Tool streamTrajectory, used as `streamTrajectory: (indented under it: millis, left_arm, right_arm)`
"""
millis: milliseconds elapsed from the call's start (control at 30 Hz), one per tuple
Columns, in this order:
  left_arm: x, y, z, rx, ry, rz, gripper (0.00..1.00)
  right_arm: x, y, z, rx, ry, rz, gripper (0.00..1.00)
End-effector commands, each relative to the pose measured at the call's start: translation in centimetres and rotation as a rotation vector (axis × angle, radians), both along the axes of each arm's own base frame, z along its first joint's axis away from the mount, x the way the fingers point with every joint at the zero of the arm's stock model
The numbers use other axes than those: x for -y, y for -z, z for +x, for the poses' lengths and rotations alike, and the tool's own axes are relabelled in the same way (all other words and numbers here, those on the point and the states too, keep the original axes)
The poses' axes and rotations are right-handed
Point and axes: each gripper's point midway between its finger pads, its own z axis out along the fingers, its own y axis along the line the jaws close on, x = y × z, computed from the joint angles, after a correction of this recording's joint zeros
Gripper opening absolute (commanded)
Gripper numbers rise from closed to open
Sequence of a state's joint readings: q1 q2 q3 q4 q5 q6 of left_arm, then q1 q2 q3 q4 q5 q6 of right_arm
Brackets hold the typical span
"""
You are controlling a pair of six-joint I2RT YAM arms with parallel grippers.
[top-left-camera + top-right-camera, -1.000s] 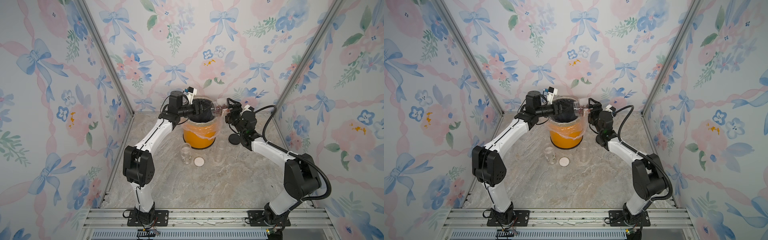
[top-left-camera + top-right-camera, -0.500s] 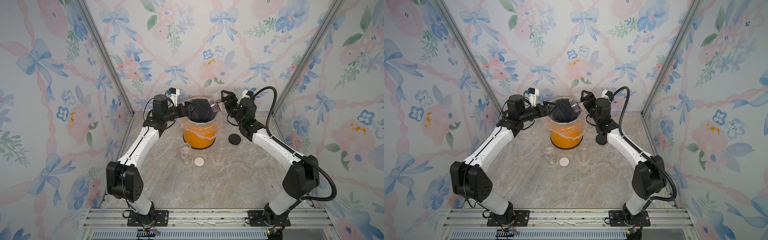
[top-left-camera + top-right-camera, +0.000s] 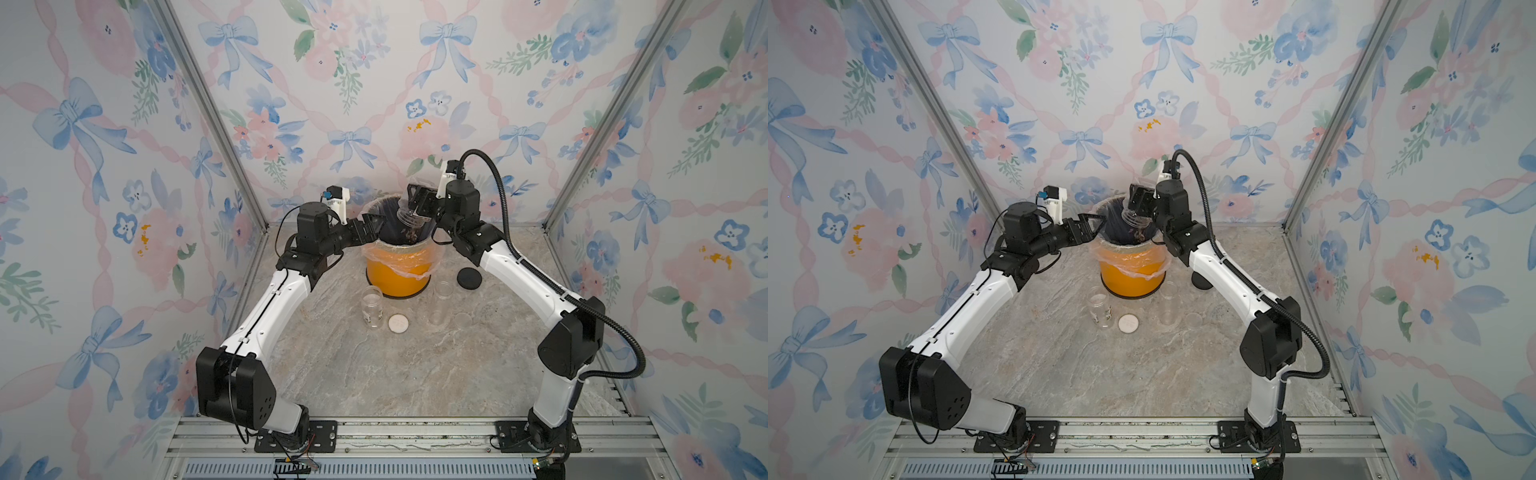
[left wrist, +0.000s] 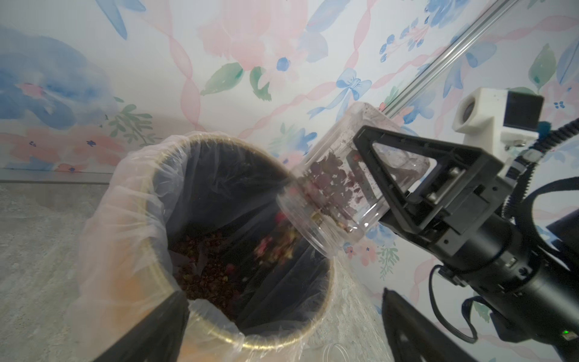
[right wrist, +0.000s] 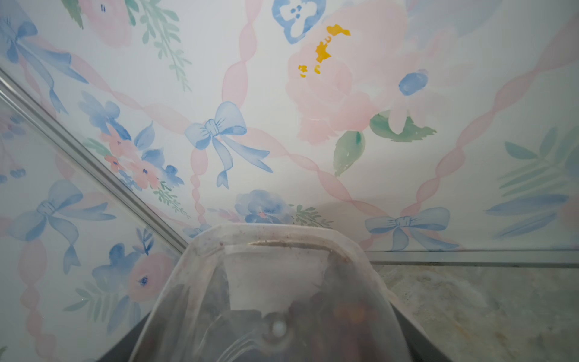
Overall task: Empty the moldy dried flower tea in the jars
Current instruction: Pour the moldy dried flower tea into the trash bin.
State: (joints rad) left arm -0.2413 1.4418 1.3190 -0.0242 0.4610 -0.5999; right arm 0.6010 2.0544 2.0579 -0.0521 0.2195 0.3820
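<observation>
One squarish jar (image 4: 338, 203) is held mouth-down over the orange bin (image 3: 395, 278) by the right pincer (image 3: 415, 202); flower tea (image 4: 329, 177) is being poured out. The left pincer (image 3: 371, 226) is spread wide, empty. A steeper tilt is likely called for next.

A: What type of site was this?

B: A robot test cell in a lab, not a lived-in room. Flat wall panels (image 3: 374, 83) printed with bows and flowers closed three sides and met at bare aluminium corner posts (image 3: 216, 120).

A: What else confirmed it?

B: The marble-pattern tabletop (image 3: 395, 374) ended at a slotted aluminium rail (image 3: 415, 436). The left arm (image 3: 266, 316) and the right arm (image 3: 528, 274) stood on black base plates (image 3: 320, 436) bolted to that rail. A corrugated cable conduit (image 3: 504, 199) ran along the right arm, and a white camera housing (image 4: 482, 125) sat at its wrist.
</observation>
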Motion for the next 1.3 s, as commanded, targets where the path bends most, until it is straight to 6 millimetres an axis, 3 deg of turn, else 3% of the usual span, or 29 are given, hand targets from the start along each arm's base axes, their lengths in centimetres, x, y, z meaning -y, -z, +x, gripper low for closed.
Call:
streamTrajectory:
  millis: [0, 167, 400, 500, 633, 700, 800, 933, 1033, 1100, 1233, 1267]
  left_arm:
    - [-1.3, -0.4, -0.2, 0.039, -0.055, 0.031, 0.98]
    - [-2.0, 0.1, -0.7, 0.034, -0.088, 0.041, 0.98]
    - [-2.3, 0.4, -1.1, 0.034, -0.098, 0.044, 0.98]
    - [-2.5, 0.5, -1.1, 0.033, -0.103, 0.045, 0.98]
    - [-2.5, 0.6, -1.1, 0.03, -0.101, 0.045, 0.98]
    - [-2.6, 0.7, -1.1, 0.027, -0.101, 0.045, 0.98]
    - [-2.5, 0.6, -1.1, 0.029, -0.098, 0.039, 0.98]
    - [-2.5, 0.4, -1.1, 0.034, -0.1, 0.036, 0.98]
    - [-2.6, 0.6, -0.9, 0.03, -0.104, 0.036, 0.98]
    - [-2.6, 0.6, -0.9, 0.031, -0.103, 0.036, 0.98]
    - [-2.7, 0.6, -1.0, 0.033, -0.104, 0.038, 0.98]
    - [-2.7, 0.6, -1.0, 0.032, -0.105, 0.037, 0.98]
  right_arm:
    - [-1.9, 1.1, -0.1, 0.07, -0.02, -0.281, 0.71]
    - [-3.4, 2.6, -0.4, 0.113, -0.043, -0.446, 0.7]
    - [-3.6, 3.5, -0.4, 0.15, -0.046, -0.47, 0.7]
    - [-2.2, 2.4, -0.2, 0.135, -0.024, -0.336, 0.7]
    - [1.2, 1.5, 1.1, 0.029, -0.015, 0.024, 0.66]
    - [1.3, 1.3, 1.1, 0.023, -0.025, 0.05, 0.66]
    - [0.3, 1.0, 0.4, 0.071, -0.024, -0.12, 0.66]
    - [-3.0, 1.3, -1.4, 0.196, -0.033, -0.49, 0.69]
    - [-4.4, 1.6, -2.0, 0.243, -0.03, -0.596, 0.7]
    - [-3.6, 1.2, -1.6, 0.213, -0.018, -0.498, 0.68]
    - [-0.8, 0.2, 0.1, 0.089, -0.045, -0.085, 0.61]
    - [-0.8, 0.1, 0.2, 0.08, -0.056, -0.075, 0.6]
